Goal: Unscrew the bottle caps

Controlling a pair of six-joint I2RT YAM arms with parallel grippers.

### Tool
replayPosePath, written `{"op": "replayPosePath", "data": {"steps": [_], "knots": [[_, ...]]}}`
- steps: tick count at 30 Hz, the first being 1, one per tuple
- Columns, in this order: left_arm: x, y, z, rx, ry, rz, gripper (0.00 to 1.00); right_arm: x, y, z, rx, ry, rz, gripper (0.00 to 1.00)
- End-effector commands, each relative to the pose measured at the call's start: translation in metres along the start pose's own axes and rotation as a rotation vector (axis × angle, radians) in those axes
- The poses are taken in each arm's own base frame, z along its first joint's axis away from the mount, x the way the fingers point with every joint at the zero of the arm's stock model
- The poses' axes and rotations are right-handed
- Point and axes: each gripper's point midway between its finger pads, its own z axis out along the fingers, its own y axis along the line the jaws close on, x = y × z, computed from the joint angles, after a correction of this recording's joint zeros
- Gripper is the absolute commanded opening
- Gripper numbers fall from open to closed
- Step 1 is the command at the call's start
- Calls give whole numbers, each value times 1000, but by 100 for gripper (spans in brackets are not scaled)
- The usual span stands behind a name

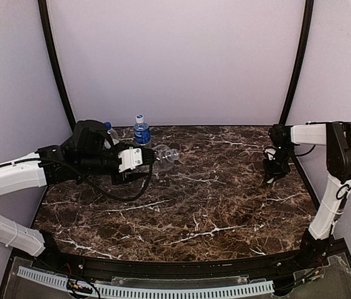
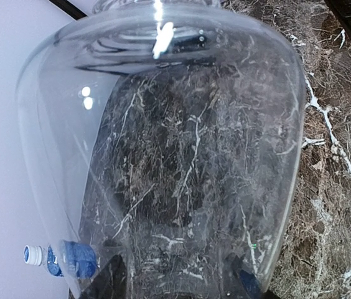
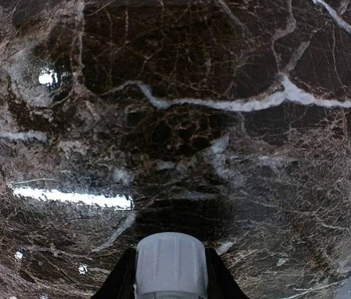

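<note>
A dark marble-patterned table [image 1: 225, 205] with white veins stands before plain pale lilac walls [image 1: 175, 56].

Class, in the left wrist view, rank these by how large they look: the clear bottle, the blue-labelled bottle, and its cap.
1. clear bottle, though nearness to the camera inflates it
2. blue-labelled bottle
3. cap

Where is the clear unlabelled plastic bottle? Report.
Top view, back left: the clear bottle sits sideways in the left gripper, just right of the upright blue-labelled water bottle.
</note>
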Motion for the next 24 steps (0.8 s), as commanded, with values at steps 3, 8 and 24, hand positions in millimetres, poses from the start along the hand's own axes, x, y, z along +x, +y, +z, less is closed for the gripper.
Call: {"op": "replayPosePath", "data": {"steps": [3,8,24], "knots": [[-14,13,-10,-47,-49,-3,17,13,-7,6,34,56,27,13],[-15,14,-10,-54,-54,-4,17,18,-8,9,40,69,27,22],[-26,19,-16,-60,-97,-24,17,-40,29,-105,-10,-279,-74,99]]}}
